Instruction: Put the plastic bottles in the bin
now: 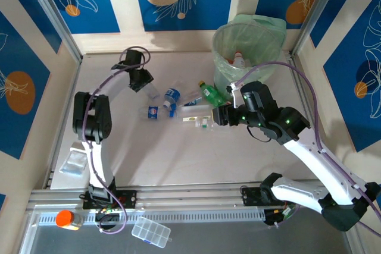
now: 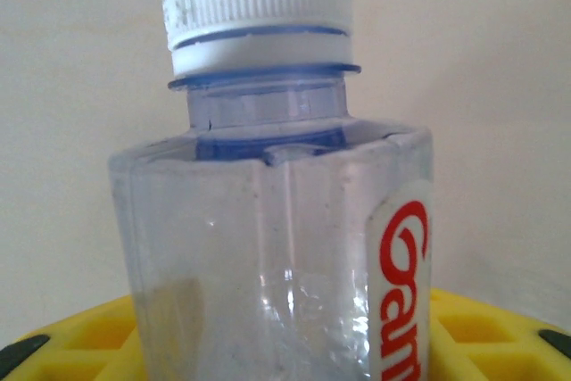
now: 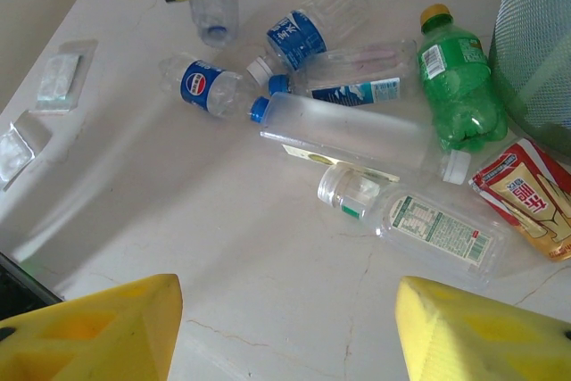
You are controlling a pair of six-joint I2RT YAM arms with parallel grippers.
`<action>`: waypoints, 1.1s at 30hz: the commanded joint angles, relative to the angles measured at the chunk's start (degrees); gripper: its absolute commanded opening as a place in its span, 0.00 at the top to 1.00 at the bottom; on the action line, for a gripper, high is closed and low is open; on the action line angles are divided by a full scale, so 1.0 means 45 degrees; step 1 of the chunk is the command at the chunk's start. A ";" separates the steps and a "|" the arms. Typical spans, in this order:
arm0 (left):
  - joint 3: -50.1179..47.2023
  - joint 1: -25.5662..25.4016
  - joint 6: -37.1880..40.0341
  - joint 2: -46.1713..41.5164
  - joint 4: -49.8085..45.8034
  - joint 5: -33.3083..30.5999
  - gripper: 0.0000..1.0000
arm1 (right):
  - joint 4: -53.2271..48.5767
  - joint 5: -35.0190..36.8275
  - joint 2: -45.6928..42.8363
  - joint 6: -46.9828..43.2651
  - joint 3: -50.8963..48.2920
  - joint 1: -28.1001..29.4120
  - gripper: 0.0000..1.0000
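This is looking like a robotics lab test booth: a left arm (image 1: 92, 117) and a right arm (image 1: 309, 153) are sitting bolted to a metal rail (image 1: 190, 193) at the edge of a white table (image 1: 178, 159), and blue leaf-print panels (image 1: 202, 4) on aluminium posts (image 1: 52, 16) are boxing everything in.

Orange-capped jar (image 1: 68, 219), clear compartment box (image 1: 150, 232) — btm left; clear packet (image 1: 75, 162) beyond them

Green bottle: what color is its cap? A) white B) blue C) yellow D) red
C: the green bottle lying near the bin has a yellow cap.
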 commanded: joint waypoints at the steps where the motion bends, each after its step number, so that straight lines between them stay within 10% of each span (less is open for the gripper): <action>1: -0.0559 0.0136 -0.0008 -0.1809 0.0631 0.0479 0.49 | 0.0076 -0.0076 0.0133 -0.0039 0.0636 -0.0011 0.36; 15: -0.6469 -0.0533 0.0484 -0.8311 0.7160 0.5668 0.56 | 0.2654 -0.4512 0.1072 0.0852 0.0994 -0.0382 0.35; 22: -0.9579 -0.1120 -0.2086 -1.0664 1.2771 0.8445 0.55 | 0.4624 -0.7184 0.2082 0.1797 0.1179 -0.0479 0.22; 33: -1.1514 -0.1651 -0.3839 -1.3254 1.5408 0.9211 0.53 | 0.9946 -0.9503 0.3331 0.4175 0.0051 0.0226 0.09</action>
